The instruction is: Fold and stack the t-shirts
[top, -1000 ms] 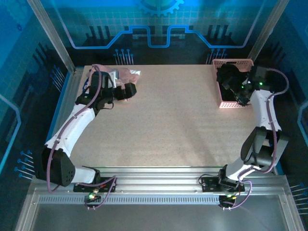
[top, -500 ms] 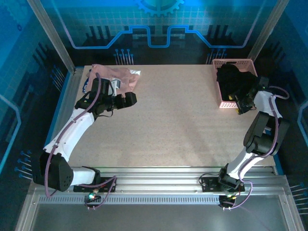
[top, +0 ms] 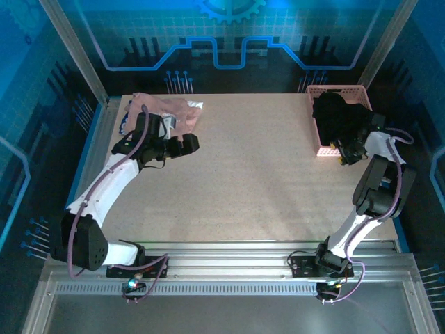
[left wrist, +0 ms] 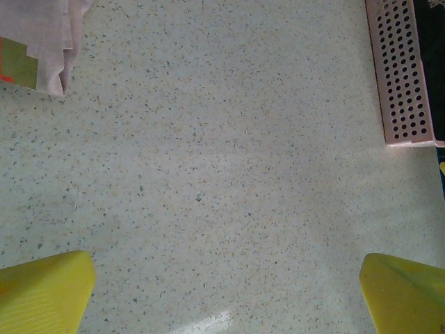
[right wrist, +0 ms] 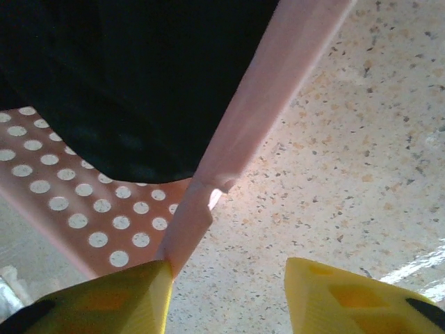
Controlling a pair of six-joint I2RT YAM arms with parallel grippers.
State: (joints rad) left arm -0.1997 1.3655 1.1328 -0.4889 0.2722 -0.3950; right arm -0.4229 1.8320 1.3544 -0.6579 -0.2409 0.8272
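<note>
Speckled beige table (top: 264, 188) is seen under blue light, inside an enclosure of aluminium posts (top: 73, 49) and a back panel (top: 229, 42) printed with circuit-like lines. A ribbed metal rail (top: 229, 254) runs along the six o'clock edge, where both arm bases are bolted.

The middle of the surface is bare from the rail up to the twelve o'clock edge, so the widest open room lies between the two arms.

At about ten o'clock, against the far left corner, the pale pink t-shirt (top: 170, 109) is spread loosely, its printed patch visible in the left wrist view. The left gripper (top: 192, 143) hovers just beside the shirt's four o'clock edge, over bare table. Its yellow fingers (left wrist: 45, 292) are spread wide, with nothing between them.

At about two o'clock the pink mesh basket (top: 337, 90) stands close to the right edge of the table. The black t-shirt (top: 337, 118) is bunched inside it and rises above the rim.

The right gripper (right wrist: 228, 298) is placed at the basket's six o'clock corner. Its fingers stand partly apart, with speckled table seen through the gap. One finger lies just under the basket's rim, and whether it touches cannot be told.
</note>
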